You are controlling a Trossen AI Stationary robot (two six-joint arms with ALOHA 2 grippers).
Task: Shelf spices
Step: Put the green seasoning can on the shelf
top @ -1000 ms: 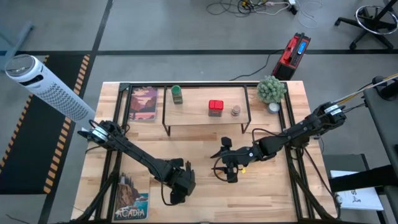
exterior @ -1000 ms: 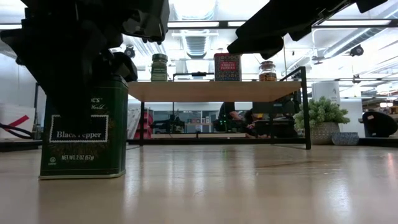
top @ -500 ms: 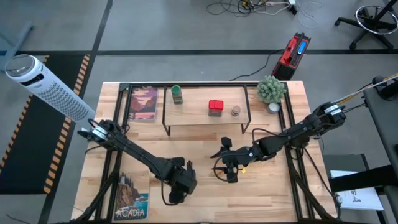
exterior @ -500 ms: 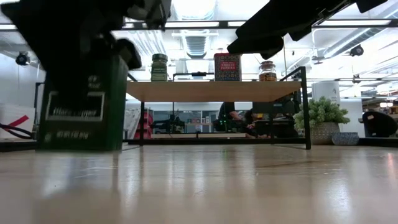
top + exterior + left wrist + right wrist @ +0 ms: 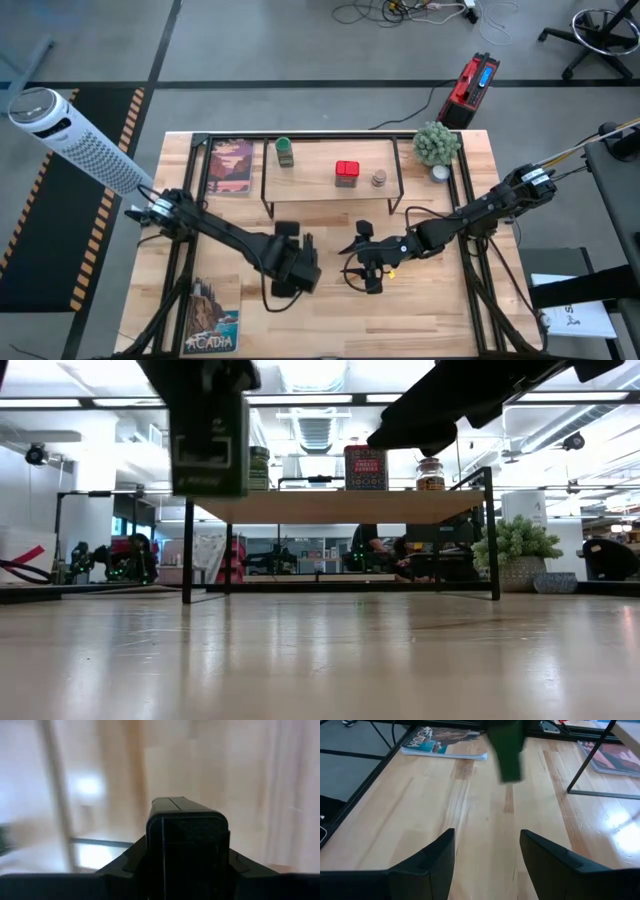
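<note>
My left gripper is shut on a dark green pepper tin, which hangs high above the table in front of the shelf's left end. The shelf, a light board on thin black legs, stands at the table's far side. On it stand a green-capped jar, a red square tin and a small tan round jar. My right gripper hovers open over the table's middle, to the right of the left gripper, with nothing between its fingers. My left gripper pinches the green tin by its upper part, one finger on each side just below the lid. The fingers come from above, slanting down. The tin hangs below them, roughly upright and clear of the table.
A potted plant and a small dish sit at the far right. One book lies left of the shelf, another at the near left corner. A black cable loops beside the right arm.
My left gripper has risen and gone toward the table's far edge and the shelf, tipping as it went. The green tin stood on the table a second ago; now it is lifted clear, about level with the shelf's board.
</note>
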